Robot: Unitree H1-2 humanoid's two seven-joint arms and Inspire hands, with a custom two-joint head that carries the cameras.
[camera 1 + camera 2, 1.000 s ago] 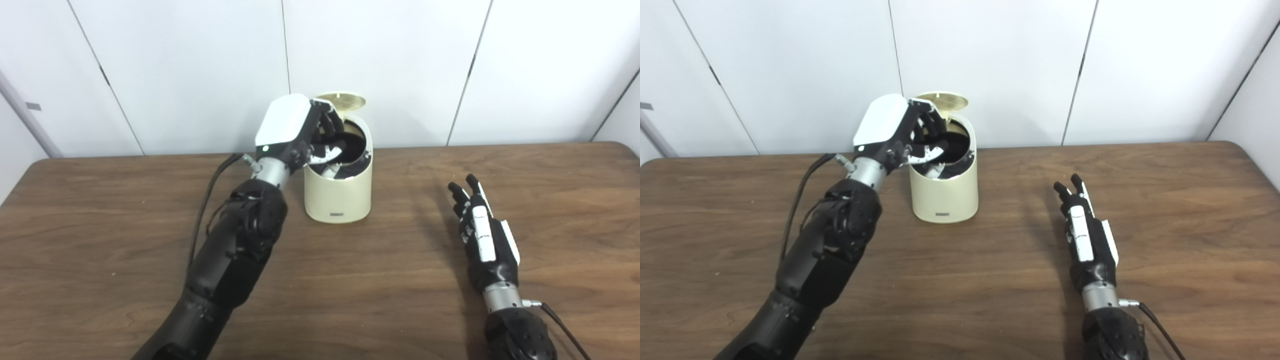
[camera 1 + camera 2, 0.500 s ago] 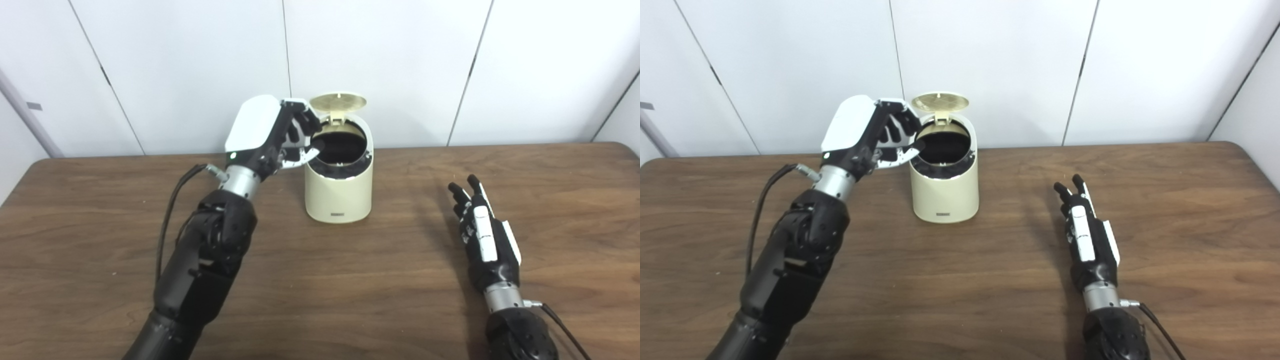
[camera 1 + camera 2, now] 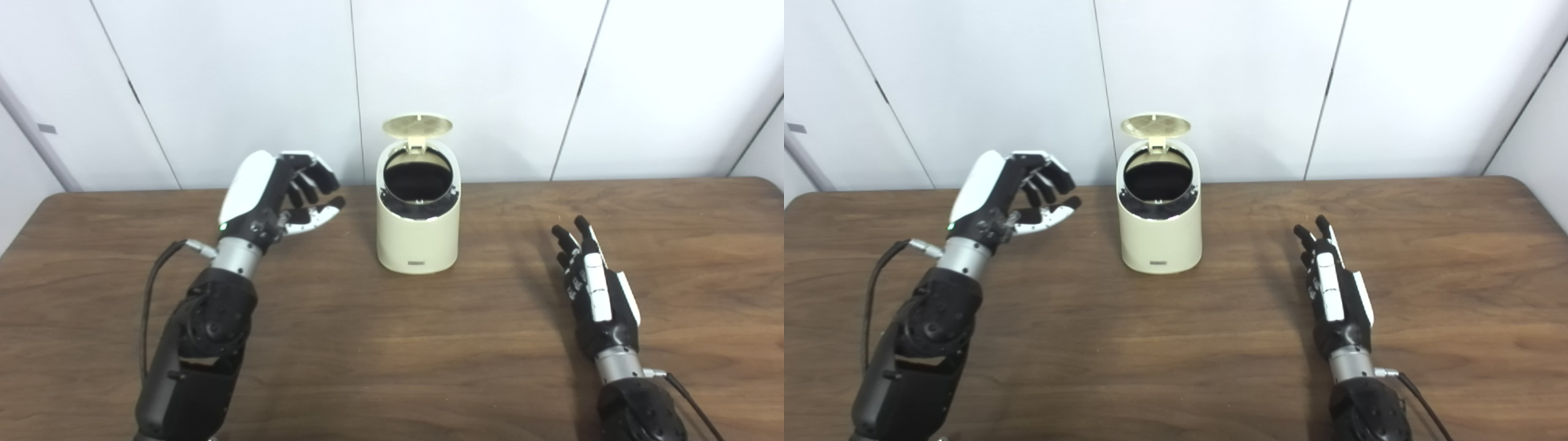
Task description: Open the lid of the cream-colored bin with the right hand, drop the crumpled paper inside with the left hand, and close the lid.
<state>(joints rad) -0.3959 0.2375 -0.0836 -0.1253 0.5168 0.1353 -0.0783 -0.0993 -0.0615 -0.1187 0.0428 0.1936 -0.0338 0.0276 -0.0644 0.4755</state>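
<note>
The cream-colored bin (image 3: 418, 236) stands upright at the back middle of the brown table (image 3: 392, 343). Its round lid (image 3: 418, 125) is tipped up behind the dark opening (image 3: 418, 179). No crumpled paper shows anywhere; the bin's inside is too dark to see into. My left hand (image 3: 269, 196) hovers raised to the left of the bin, apart from it, fingers curled loosely apart and holding nothing. My right hand (image 3: 593, 288) lies low over the table to the right of the bin, fingers stretched forward and empty.
White wall panels (image 3: 245, 73) rise right behind the table's far edge. A black cable (image 3: 156, 269) loops from my left wrist. Bare wood lies between the two arms in front of the bin.
My left hand has drawn back out of the bin's opening and swung left and down, empty. The lid has stayed up. The right hand has held still. The camera has shifted slightly.
</note>
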